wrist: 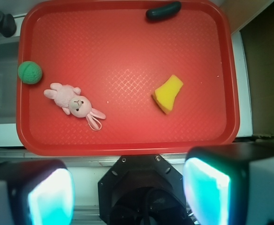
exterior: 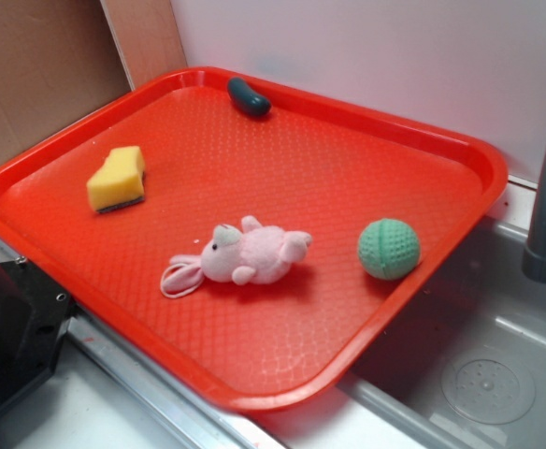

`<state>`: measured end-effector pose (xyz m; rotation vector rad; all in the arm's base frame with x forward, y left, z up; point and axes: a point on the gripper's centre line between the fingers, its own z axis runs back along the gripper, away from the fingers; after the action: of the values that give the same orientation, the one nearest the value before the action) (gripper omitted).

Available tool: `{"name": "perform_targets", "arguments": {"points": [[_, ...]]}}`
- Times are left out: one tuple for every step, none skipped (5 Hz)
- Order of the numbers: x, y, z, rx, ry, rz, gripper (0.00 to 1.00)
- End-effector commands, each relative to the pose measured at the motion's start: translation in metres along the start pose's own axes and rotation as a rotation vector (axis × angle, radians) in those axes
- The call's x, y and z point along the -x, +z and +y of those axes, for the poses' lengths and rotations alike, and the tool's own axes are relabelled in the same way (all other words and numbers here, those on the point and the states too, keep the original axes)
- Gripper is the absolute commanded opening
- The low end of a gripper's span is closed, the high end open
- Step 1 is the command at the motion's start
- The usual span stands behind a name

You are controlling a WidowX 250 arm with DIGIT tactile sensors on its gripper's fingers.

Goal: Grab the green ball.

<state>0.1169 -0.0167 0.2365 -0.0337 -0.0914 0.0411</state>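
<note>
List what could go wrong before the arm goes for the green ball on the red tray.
1. The green ball is round and lies near the red tray's rim on the sink side; a nudge might roll it away.
2. The pink plush bunny lies close beside the ball, so a wide pincer may snag it.
3. The pincer is far off, open over the near tray edge; the long approach leaves room for aiming error.

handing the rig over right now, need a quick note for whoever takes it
Gripper: jaws open, empty, hanging back above the tray's near edge.
Green ball: on the red tray, close to the rim on the sink side, just beside the pink plush bunny but apart from it.
Done: nothing yet; ball untouched.
Left: move over the ball, descend, close on it, lift.
</note>
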Motion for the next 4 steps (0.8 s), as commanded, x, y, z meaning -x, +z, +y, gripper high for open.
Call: {"name": "perform_targets", "arguments": {"points": [[0.0, 0.0, 0.0, 0.0, 0.0, 0.0, 1.0], [-0.005, -0.003, -0.001, 0.009, -0.085, -0.018, 1.0], [-0.014, -0.011, -0.007, 0.029, -0.245, -0.04, 1.0], [-0.025, -0.024, -0.02, 0.043, -0.464, -0.084, 1.0]]}}
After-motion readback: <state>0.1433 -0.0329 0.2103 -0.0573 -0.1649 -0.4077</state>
